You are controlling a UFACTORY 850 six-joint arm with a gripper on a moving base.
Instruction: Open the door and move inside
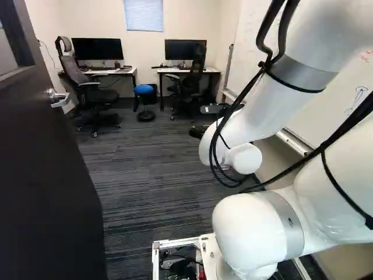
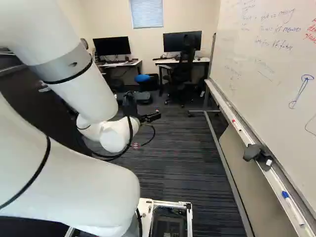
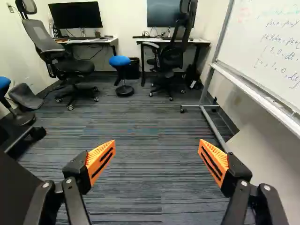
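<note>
Only in base views: door handle (image 1: pixel 59 103)

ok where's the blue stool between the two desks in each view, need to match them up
left base view: upper part, left of the middle, blue stool between the desks
right base view: upper part, just left of the middle, same gap
wrist view: well ahead of the gripper, beyond its open fingers, same gap
shared landmark: the black office chair at one desk, just right of the stool in both base views
</note>
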